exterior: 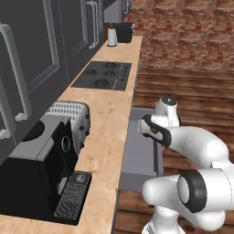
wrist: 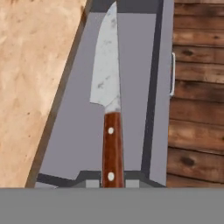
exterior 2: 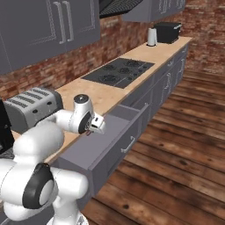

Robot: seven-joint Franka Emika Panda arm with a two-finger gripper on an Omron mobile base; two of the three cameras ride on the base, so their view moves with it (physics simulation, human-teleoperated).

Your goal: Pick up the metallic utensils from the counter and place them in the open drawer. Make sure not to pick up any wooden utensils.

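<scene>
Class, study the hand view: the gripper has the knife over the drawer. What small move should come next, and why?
Probably open the gripper and let go. It is shut on the knife by its brown handle, and the blade lies over the grey floor of the open drawer, between the drawer's walls. Lowering a little first may be safer, since the height above the floor is hard to judge.

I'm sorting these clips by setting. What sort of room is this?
A rendered kitchen: a black cooktop set into a long wooden countertop, a toaster on it, grey cabinets below, and a brick wall.
</scene>
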